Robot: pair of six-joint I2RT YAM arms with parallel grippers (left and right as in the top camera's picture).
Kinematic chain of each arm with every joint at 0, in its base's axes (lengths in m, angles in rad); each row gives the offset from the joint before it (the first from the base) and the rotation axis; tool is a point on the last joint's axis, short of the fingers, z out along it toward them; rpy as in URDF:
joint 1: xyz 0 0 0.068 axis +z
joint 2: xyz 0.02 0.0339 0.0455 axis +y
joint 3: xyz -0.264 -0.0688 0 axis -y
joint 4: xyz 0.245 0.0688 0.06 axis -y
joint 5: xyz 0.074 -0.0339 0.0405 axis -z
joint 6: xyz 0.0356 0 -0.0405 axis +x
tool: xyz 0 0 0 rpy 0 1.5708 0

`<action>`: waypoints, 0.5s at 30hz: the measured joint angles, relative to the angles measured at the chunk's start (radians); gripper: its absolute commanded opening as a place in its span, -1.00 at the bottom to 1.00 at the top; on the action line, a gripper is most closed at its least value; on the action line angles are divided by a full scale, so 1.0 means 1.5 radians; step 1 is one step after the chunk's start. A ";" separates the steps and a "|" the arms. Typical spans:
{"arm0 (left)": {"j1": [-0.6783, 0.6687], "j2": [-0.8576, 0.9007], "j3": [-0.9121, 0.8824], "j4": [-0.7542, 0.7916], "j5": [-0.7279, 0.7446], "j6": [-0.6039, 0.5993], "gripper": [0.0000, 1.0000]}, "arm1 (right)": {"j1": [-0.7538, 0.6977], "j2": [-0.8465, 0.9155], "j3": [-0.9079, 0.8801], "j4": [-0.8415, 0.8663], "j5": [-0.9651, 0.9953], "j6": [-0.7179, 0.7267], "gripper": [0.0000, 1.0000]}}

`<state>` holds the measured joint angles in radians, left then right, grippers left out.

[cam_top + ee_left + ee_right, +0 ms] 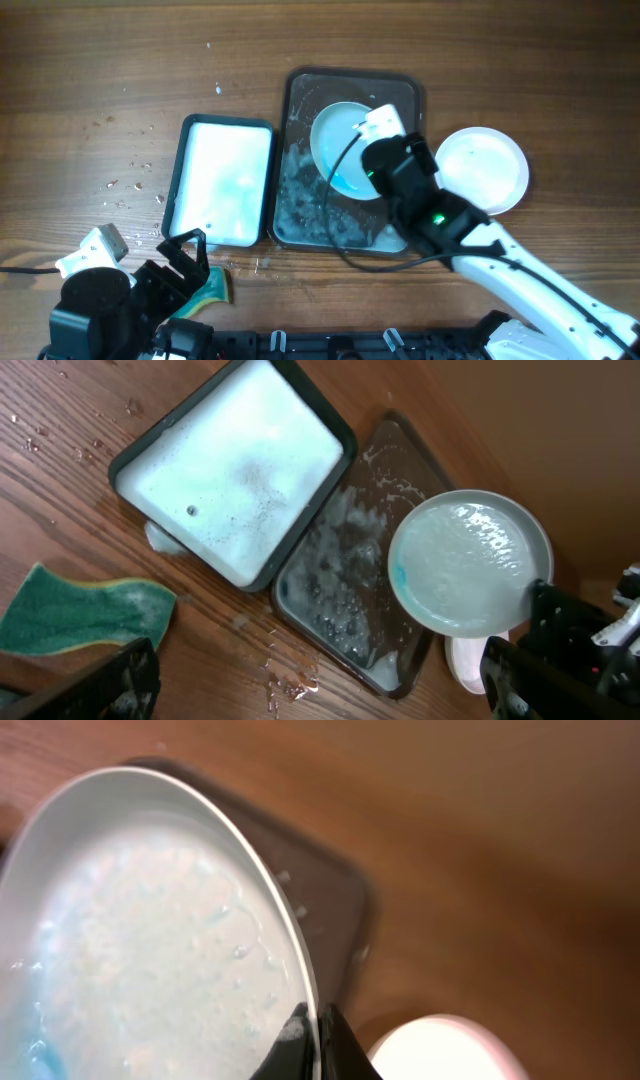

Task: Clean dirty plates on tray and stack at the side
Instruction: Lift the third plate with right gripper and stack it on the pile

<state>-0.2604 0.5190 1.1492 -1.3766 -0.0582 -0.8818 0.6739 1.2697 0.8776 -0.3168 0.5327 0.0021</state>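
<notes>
Right gripper (pixel 312 1038): clamped on the rim of wet plate (pixel 338 150), held over tray (pixel 300 95).
Left gripper (pixel 187 250): fingers apart, empty, near-left above sponge (pixel 85 610).
Second plate (pixel 485 170): on table (pixel 100 60), right of tray.

Brown wood-grain table (pixel 90 70) (water droplets scattered on it) fills the background.

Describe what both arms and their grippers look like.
Right arm: a white tapered link, black joints, a green light, a white camera block and a looping black cable. Left arm: black, with a white block. The left gripper and right gripper have dark fingers.
</notes>
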 measured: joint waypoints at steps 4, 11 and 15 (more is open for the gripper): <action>0.000 0.000 0.000 0.000 0.000 0.000 1.00 | -0.207 -0.115 0.000 -0.120 -0.233 0.195 -0.89; 0.000 0.000 0.000 0.000 0.000 0.000 1.00 | -0.517 -0.002 0.002 -0.190 -0.322 0.287 -0.91; 0.000 0.000 0.000 0.000 0.000 0.000 1.00 | -0.633 0.146 0.002 -0.188 -0.353 0.306 -0.13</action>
<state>-0.2604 0.5190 1.1492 -1.3766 -0.0582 -0.8822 -0.2756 1.4895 0.8806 -0.5983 0.0036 0.4606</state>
